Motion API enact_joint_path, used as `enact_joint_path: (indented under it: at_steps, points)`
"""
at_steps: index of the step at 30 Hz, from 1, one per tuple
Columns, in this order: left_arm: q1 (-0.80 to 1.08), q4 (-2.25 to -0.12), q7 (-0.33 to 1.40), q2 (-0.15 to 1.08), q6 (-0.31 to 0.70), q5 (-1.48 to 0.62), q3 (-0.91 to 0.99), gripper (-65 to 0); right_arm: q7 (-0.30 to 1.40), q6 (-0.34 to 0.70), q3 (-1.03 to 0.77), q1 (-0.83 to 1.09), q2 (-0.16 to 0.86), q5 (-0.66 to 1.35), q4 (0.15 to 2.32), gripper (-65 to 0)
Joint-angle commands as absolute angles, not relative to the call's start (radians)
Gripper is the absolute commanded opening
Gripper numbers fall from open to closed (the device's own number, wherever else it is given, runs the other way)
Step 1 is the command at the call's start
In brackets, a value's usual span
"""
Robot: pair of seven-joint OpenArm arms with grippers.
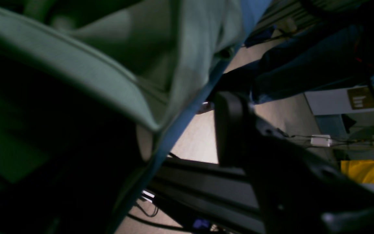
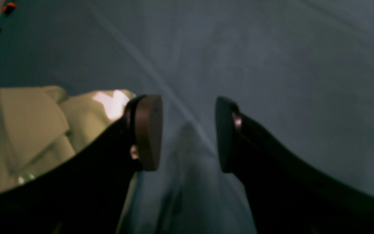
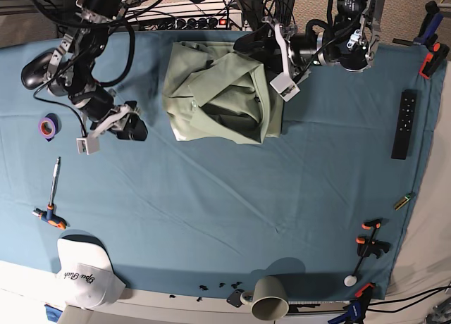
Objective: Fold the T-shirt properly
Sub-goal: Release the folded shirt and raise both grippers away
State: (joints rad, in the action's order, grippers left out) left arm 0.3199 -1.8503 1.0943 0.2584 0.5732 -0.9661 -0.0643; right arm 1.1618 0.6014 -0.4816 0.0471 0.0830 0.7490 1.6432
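T-shirt (image 3: 222, 95) sits bunched and partly folded in the upper middle of the base frame, on the blue table cloth (image 3: 232, 197), hard against the cloth's upper edge. Nearest that frame's bottom edge lie a white cap (image 3: 84, 271) and a grey-green mug (image 3: 270, 298), well apart from it.

My right gripper (image 2: 188, 133) hangs spread over bare cloth at the left of the base frame, holding nothing, with the shirt's pale fabric off to one side in its wrist view. My left gripper (image 3: 282, 74) is at the shirt's upper right edge; one finger (image 1: 230, 128) stands clear of the fabric, jaws parted, and I judge nothing pinched.

To fold well, I should take a clean single edge with each gripper, not a wad, and lay it flat and square.

The left wrist view is dark, with my other finger lost behind green fabric. Collar and sleeves I cannot sort out in the heap.
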Motion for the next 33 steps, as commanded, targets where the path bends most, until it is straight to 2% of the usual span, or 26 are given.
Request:
enact_joint_path:
  at_steps: [1, 7, 16, 23, 33]
  points:
    - [0.316, -1.869, 1.075, 0.263, 0.579, -0.979, -0.062, -34.5, 1.16, 0.615, -0.483, 0.029, 0.094, 0.788, 1.647, -38.4]
    - [0.316, -1.869, 1.076, 0.264, 0.57, -0.944, -0.062, -34.5, 1.18, 0.64, -0.424, 0.016, 0.094, 0.838, 1.621, -38.4]
    - [0.325, -1.902, 1.076, 0.286, 0.471, -0.804, -0.062, -34.5, 1.179, 0.663, -0.271, -0.036, 0.094, 0.786, 1.621, -38.4]
    - [0.385, -1.998, 1.072, 0.316, 0.441, -0.723, -0.062, -34.5, 1.175, 0.662, -0.262, -0.082, 0.094, 0.758, 1.621, -38.4]
    - [0.405, -2.004, 1.056, 0.319, 0.406, -0.616, -0.062, -34.5, 1.175, 0.663, -0.262, -0.083, 0.094, 0.758, 1.621, -38.4]
